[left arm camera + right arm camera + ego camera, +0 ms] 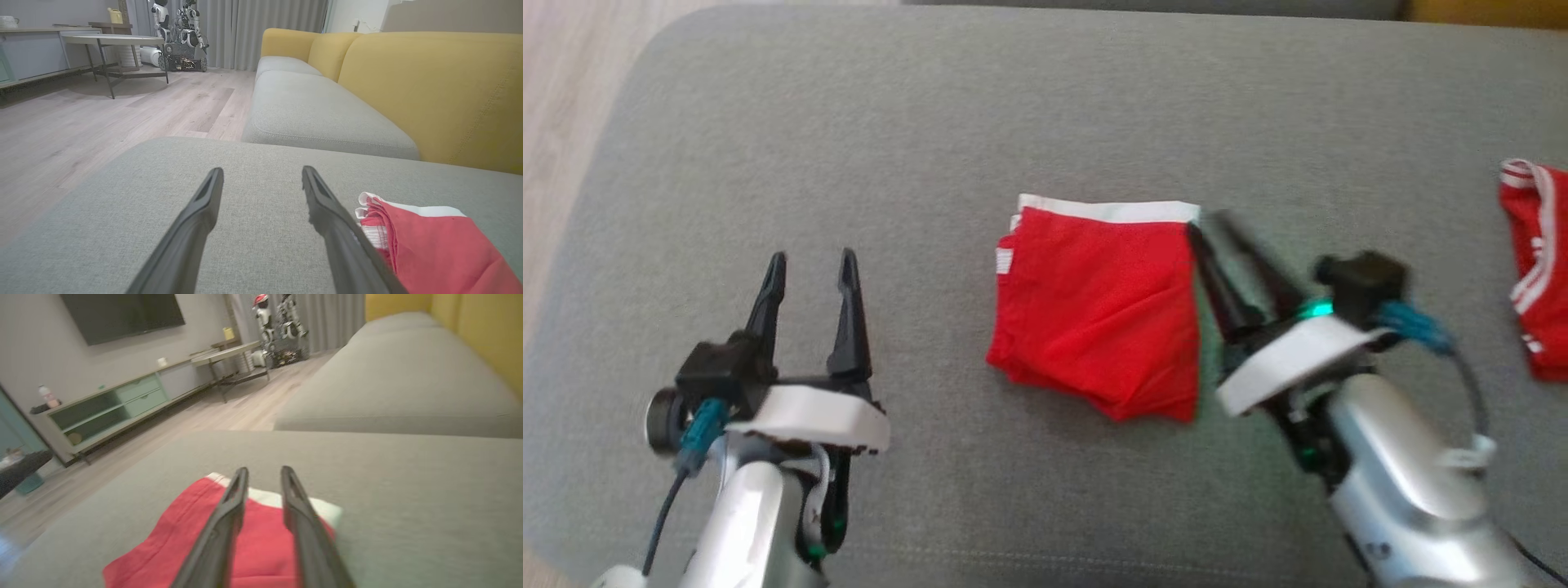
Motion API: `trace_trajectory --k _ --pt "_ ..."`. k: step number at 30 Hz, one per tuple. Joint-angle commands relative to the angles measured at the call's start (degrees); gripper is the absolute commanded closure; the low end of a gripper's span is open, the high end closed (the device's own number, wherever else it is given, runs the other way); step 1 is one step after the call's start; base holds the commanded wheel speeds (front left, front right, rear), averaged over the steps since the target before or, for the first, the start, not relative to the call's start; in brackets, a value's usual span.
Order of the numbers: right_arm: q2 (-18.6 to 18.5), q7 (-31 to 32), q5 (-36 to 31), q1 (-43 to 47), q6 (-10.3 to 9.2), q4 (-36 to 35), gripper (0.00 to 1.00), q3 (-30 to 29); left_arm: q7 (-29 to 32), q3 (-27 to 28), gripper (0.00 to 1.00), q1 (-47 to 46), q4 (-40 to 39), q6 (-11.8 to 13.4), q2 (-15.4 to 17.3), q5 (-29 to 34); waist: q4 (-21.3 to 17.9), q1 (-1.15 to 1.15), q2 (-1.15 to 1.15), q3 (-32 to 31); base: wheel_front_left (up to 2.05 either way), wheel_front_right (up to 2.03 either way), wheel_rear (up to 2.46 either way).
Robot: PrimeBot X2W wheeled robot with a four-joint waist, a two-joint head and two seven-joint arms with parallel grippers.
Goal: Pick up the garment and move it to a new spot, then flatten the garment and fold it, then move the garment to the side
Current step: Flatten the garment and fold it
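Note:
The garment (pixel 1098 314) is red with a white band along its far edge and lies folded into a rough square on the grey sofa cushion (pixel 931 122). My right gripper (pixel 1209 225) is blurred at the garment's right far corner, fingers slightly apart and holding nothing. In the right wrist view that gripper (pixel 263 470) hovers over the garment (pixel 171 535) near its white band. My left gripper (pixel 812 258) stands open and empty well to the garment's left. In the left wrist view the left gripper (pixel 262 170) points across the cushion, with the garment (pixel 433 245) at lower right.
A second red piece with white stripes (pixel 1535 261) lies at the cushion's right edge. The cushion's left edge drops to wooden floor (pixel 556 82). A yellow backrest (pixel 429 81) runs behind the cushions. A round table (pixel 110 39) and another robot (pixel 179 32) stand far off.

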Motion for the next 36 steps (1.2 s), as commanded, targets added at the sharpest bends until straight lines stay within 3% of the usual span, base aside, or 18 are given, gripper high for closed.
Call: trace_trajectory --k 1,7,13,22,36 --pt "0.2 -0.5 -1.3 1.4 -0.05 -3.0 0.00 -1.5 -0.7 2.4 0.00 -0.4 -2.1 0.3 1.3 0.0 -1.1 0.00 0.00 -0.7 0.00 0.00 0.00" --pt "0.1 2.3 -7.8 8.0 -0.05 -11.3 0.00 -13.9 -0.7 3.0 0.00 0.9 -2.6 0.3 2.5 0.5 -3.0 0.00 0.00 -2.1 0.00 0.00 0.00" --pt "1.9 6.4 -12.0 15.1 -0.05 -19.8 0.00 -20.9 -0.4 2.5 0.00 2.7 -3.0 0.1 3.6 0.8 -4.6 0.00 0.00 -3.8 0.00 0.00 0.00" --pt "4.2 10.1 -14.5 22.9 -0.05 -27.2 0.00 -25.4 1.0 1.8 0.00 6.1 -4.0 0.2 4.7 0.7 -6.2 0.00 0.00 -6.8 0.00 0.00 0.00" --pt "5.4 12.3 -16.1 28.0 -0.05 -31.3 0.00 -26.2 3.0 1.4 0.00 12.0 -6.4 1.5 5.3 0.0 -6.8 0.00 0.00 -10.7 0.00 0.00 0.00"
